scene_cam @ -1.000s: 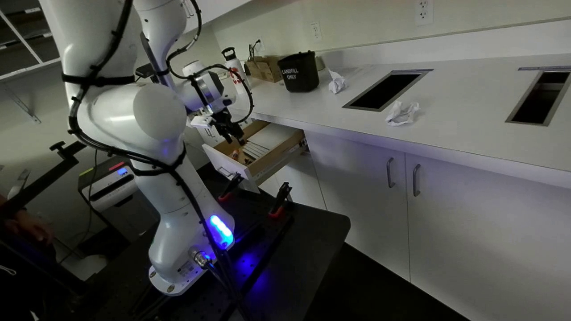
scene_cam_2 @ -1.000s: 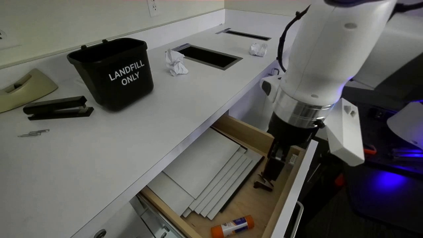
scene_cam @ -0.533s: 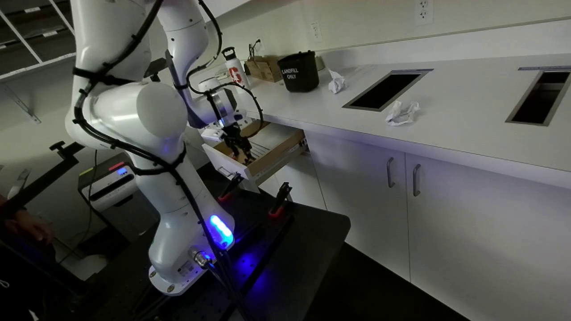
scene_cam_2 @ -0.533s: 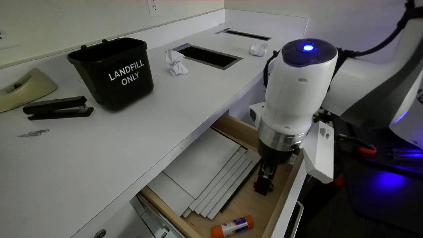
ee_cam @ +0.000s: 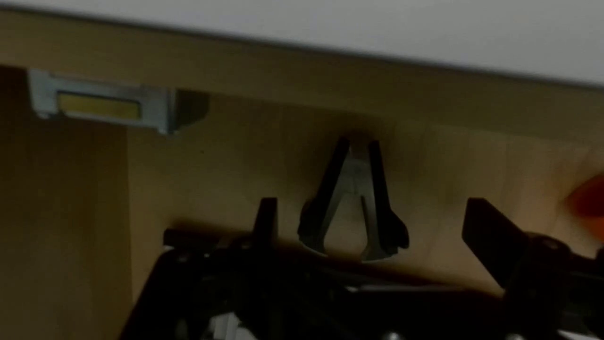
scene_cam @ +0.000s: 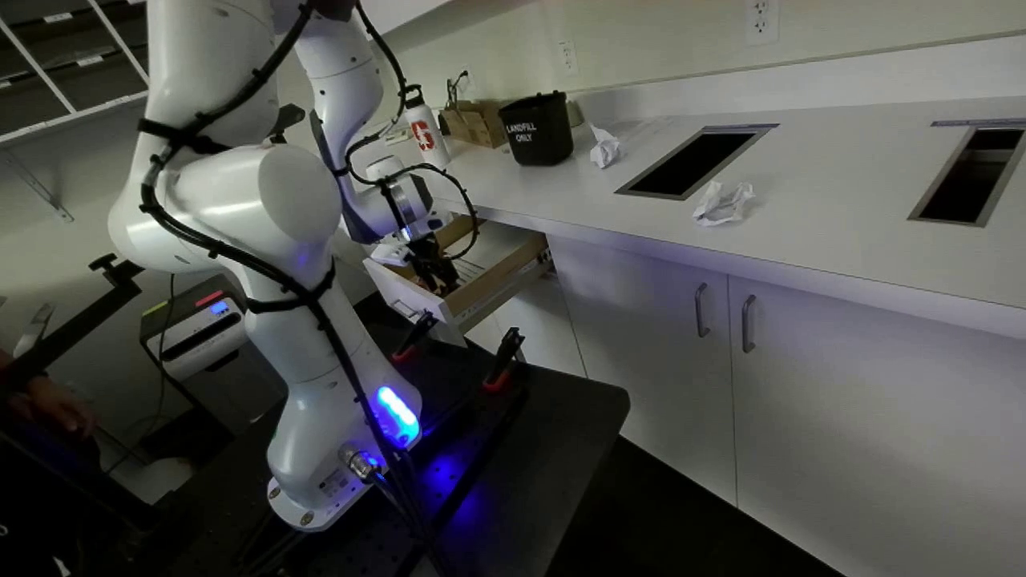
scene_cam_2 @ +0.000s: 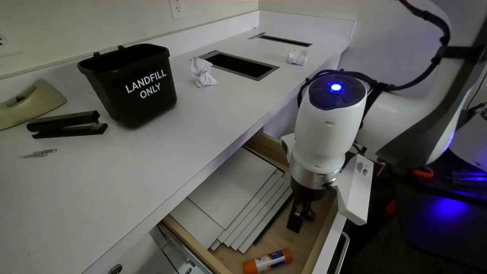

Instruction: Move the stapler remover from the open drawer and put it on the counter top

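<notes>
Lying framed between the fingers (ee_cam: 490, 241) of the wide-spread gripper (ee_cam: 372, 210), the staple remover (ee_cam: 354, 182) is aligned lengthwise across their closing line.

In an exterior view the white arm (scene_cam: 228, 192) rises from a blue-lit base (scene_cam: 321, 465) in front of the drawer (scene_cam: 497, 286), bends, and comes down to it. The wrist (scene_cam_2: 323, 133) hangs upright above the drawer, its dark cap (scene_cam_2: 335, 98) glowing blue. The gripper (ee_cam: 371, 203) points down into the drawer, its jaws spread well apart within the walls.
</notes>
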Motion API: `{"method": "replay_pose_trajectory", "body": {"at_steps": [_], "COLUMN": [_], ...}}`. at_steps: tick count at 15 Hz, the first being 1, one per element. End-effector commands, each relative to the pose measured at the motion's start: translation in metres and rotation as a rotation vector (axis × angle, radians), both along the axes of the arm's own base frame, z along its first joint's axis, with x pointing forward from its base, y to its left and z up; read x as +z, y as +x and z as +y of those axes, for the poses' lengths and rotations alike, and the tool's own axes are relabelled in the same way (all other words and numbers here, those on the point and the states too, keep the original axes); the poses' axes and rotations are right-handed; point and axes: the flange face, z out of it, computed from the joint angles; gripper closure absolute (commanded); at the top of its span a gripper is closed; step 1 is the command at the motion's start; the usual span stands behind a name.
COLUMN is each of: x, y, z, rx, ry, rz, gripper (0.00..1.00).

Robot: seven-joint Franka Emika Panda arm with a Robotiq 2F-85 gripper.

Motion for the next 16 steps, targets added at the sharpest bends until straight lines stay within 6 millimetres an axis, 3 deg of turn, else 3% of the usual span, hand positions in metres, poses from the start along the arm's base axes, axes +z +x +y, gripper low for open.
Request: {"method": "replay_pose_trajectory", "body": {"at_steps": [1, 2, 4, 12, 16], "x": [-0.009, -0.011, -0.015, -0.01, -0.003], "y": [0.005, 0.005, 0.003, 0.003, 0.004], "z": [0.001, 0.001, 0.002, 0.01, 0.012], "rx": [-0.05, -0.062, -0.083, -0.135, -0.153], "ry": [0.005, 0.009, 0.007, 0.031, 0.034], "rz": [-0.031, -0.034, -0.037, -0.055, -0.054], "gripper": [0.01, 0.25, 0.3, 0.88, 0.92]}}
